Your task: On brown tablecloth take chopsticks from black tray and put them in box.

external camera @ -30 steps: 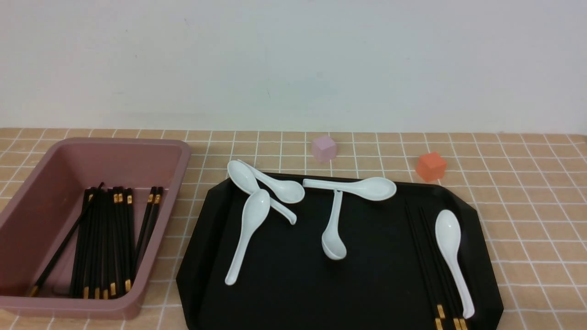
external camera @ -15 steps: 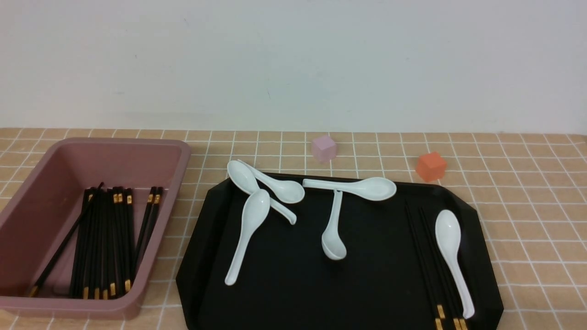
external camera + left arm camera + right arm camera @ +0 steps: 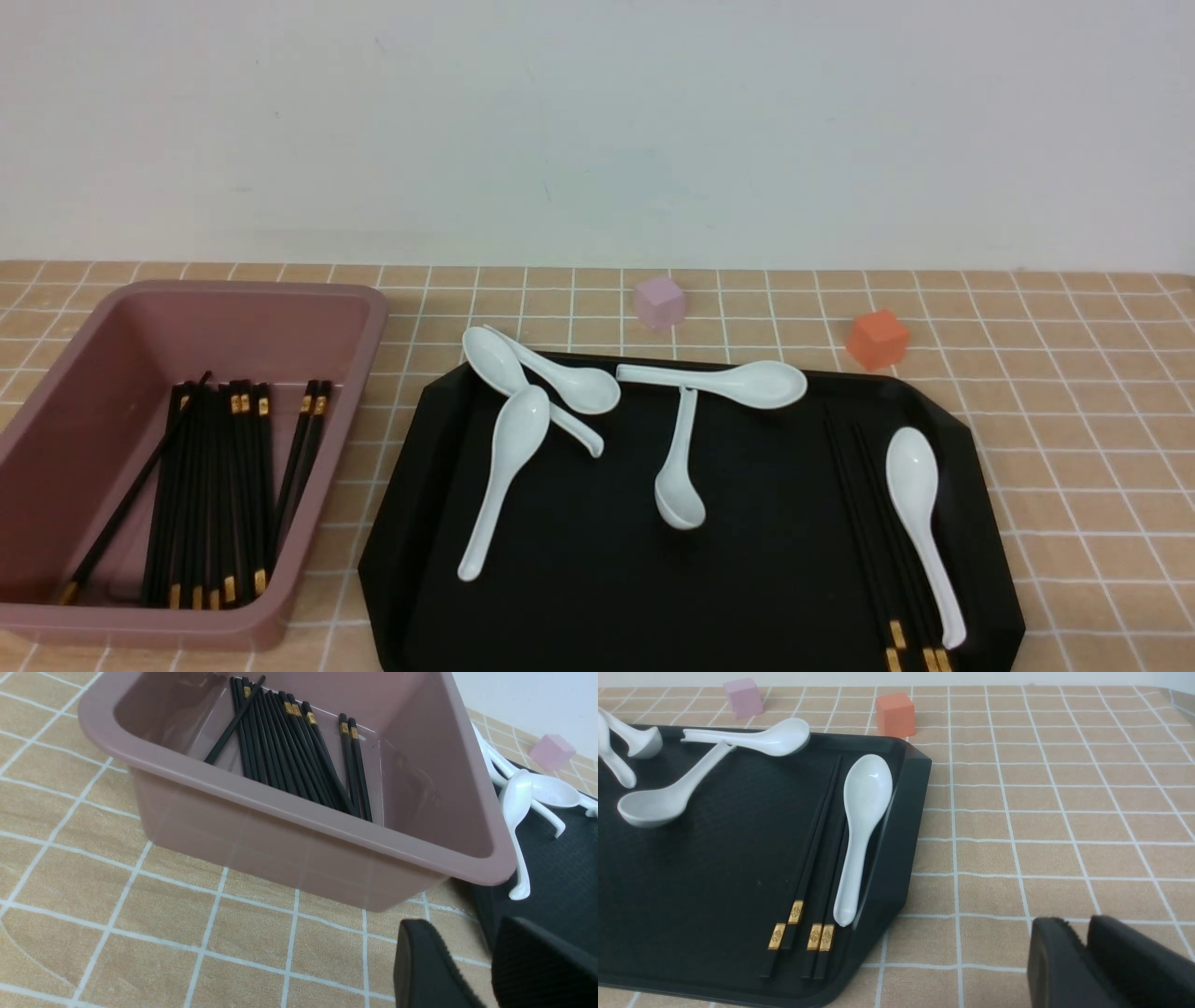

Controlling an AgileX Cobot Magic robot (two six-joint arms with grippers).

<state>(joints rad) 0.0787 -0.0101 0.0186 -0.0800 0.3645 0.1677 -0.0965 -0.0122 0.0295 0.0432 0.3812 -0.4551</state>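
While both arms wait close to the near side, the left tool (image 3: 462, 926) has its two tips spread, with nothing between them. The right tool (image 3: 1077, 924) has a small gap between its tips and holds nothing. Near the right side of the black tray (image 3: 994, 569) lie four black chopsticks (image 3: 808, 868), with gold bands at their near ends. They sit in two pairs, just beside a white spoon (image 3: 861, 826). These four seem to be all that is left to move.

The pink box (image 3: 233, 630) stands on the brown tablecloth (image 3: 1102, 439), to the left of the tray. It has a big bunch of chopsticks (image 3: 217, 495) in it, with one lying across some others. So most of the job looks done. Farther back, more white spoons (image 3: 724, 381) are in the tray; they are not part of the job and can stay.
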